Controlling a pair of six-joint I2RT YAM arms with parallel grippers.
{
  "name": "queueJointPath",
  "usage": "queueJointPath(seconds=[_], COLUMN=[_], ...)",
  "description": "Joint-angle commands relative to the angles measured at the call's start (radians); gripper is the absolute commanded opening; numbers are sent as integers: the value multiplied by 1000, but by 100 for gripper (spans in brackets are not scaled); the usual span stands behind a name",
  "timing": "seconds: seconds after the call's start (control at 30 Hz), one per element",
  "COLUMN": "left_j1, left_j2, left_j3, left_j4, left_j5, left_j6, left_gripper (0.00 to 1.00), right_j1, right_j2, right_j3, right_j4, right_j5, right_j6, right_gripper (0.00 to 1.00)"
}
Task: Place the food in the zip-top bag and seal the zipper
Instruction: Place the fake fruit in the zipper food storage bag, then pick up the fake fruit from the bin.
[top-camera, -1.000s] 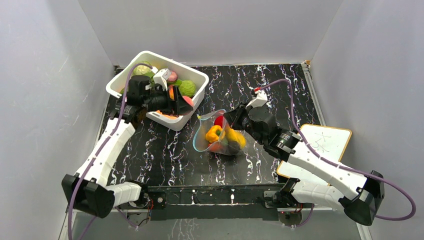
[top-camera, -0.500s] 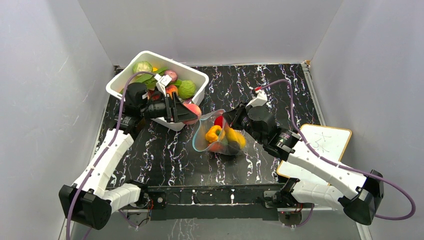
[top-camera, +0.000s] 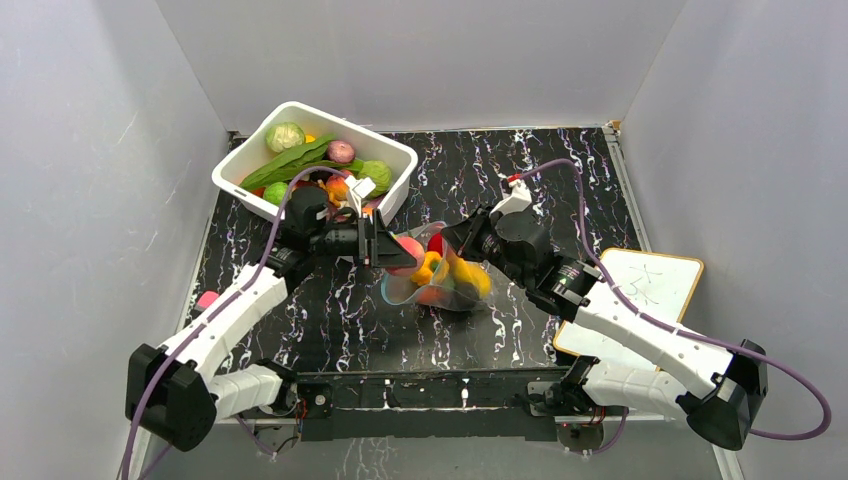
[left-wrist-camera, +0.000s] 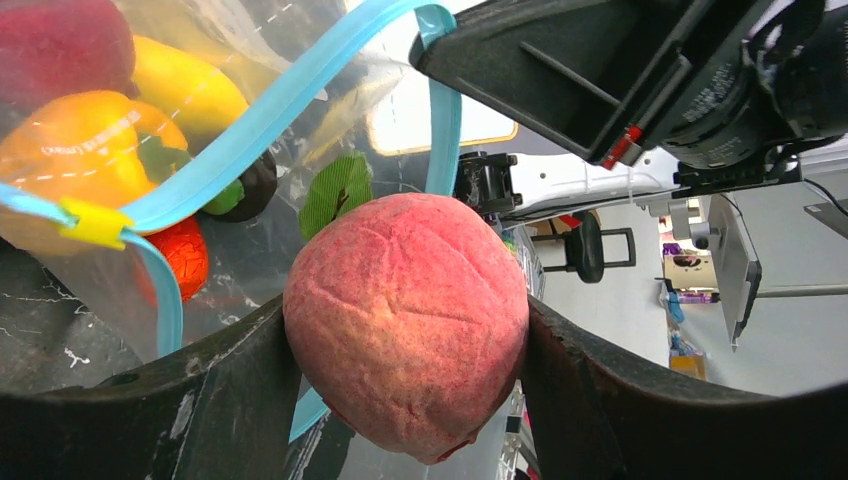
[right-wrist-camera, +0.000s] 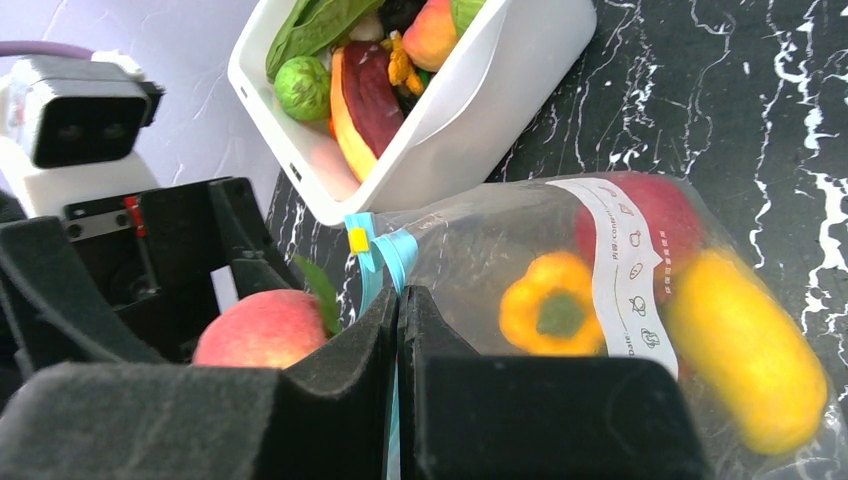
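Just beside the mouth of the zip-top bag (top-camera: 398, 290), on the side facing the white tub (top-camera: 398, 185), a pink peach (left-wrist-camera: 405, 325) is held clamped in the left gripper (top-camera: 398, 250). The light-blue zipper (left-wrist-camera: 270, 112) is pinched flat by the right gripper (right-wrist-camera: 398, 305), and the mouth is propped open towards the peach. A yellow pepper (right-wrist-camera: 545, 305) and other food lie inside. The opening lies straight ahead of the left jaws, so a short advance is judged necessary before release.

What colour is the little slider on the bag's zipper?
Yellow slider on a light-blue zipper; clearest in the left wrist view.
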Motion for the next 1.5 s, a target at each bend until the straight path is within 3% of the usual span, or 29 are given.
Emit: queueJointPath(seconds=[0.0, 0.37, 0.53, 0.73, 0.97, 1.33, 1.47], left_j1=[-27, -85, -118, -130, -130, -129, -130], left_j2=[33, 87, 85, 73, 55, -4, -33], left_j3=[42, 71, 118, 142, 186, 298, 319], left_j4=[10, -27, -67, -117, -198, -417, -492], left_j5=[-39, -132, -165, -209, -251, -474, -604], left_j6=[7, 10, 35, 47, 70, 201, 233], left_gripper=[59, 67, 87, 97, 94, 87, 80], right_j1=[-4, -4, -4, -4, -4, -4, -4], right_j2=[-5, -17, -33, -41, -58, -57, -66], right_j3=[59, 32, 24, 34, 29, 57, 78], right_j4=[89, 145, 149, 120, 102, 42, 19], right_j5=[-59, -160, -152, -123, -92, -71, -56], right_j6=[-4, 22, 21, 1, -6, -12, -28], right_gripper=[0, 0, 0, 0, 0, 0, 0])
